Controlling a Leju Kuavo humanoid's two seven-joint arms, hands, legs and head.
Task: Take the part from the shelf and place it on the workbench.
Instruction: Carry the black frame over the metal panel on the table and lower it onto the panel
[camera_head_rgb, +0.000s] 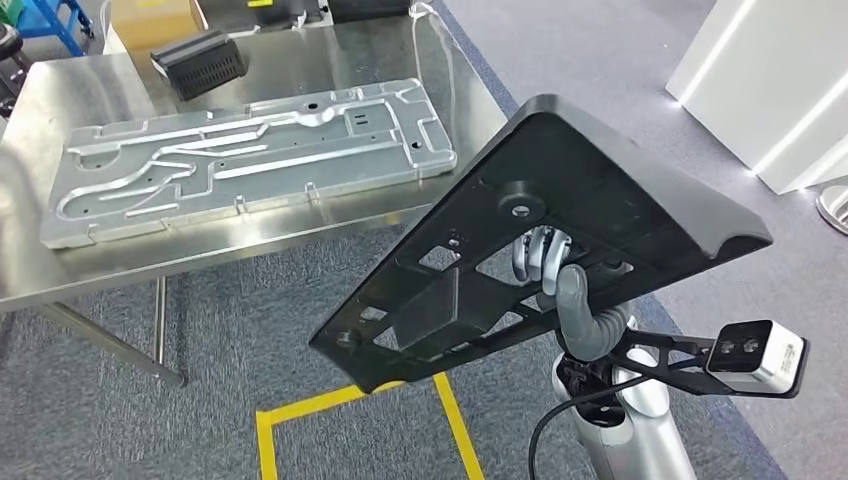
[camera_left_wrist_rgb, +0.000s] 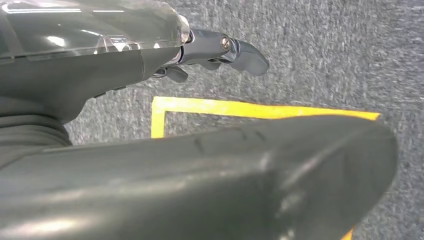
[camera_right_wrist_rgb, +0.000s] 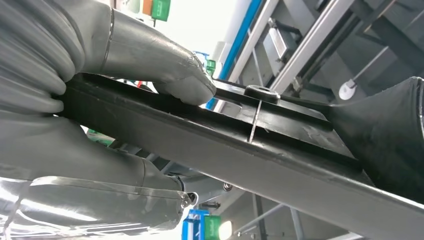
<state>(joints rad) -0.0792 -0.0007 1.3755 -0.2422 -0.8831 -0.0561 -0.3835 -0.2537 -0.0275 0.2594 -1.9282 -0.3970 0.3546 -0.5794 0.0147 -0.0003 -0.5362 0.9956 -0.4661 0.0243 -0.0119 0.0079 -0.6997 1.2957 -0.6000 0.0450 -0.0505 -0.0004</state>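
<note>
With my right hand (camera_head_rgb: 560, 290) fingers clamped on the black part (camera_head_rgb: 560, 200), I'm mid-carry; next: set it on table (camera_head_rgb: 420, 60) w/o hitting metal plate (camera_head_rgb: 250, 155); left hand (camera_left_wrist_rgb: 220, 50) holds nothing.

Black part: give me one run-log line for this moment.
right hand: grips black part, tilted, off table | left hand: holds nothing, over carpet | workbench: metal plate lying flat | placement: not yet done

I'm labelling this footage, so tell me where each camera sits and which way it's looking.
Head view: high on the body, looking down at the metal table and the black part gripped by the right hand.
Left wrist view: behind the left hand, facing carpet and yellow tape.
Right wrist view: behind the right hand, looking along the part toward shelving.
Head and right wrist views share the part.
</note>
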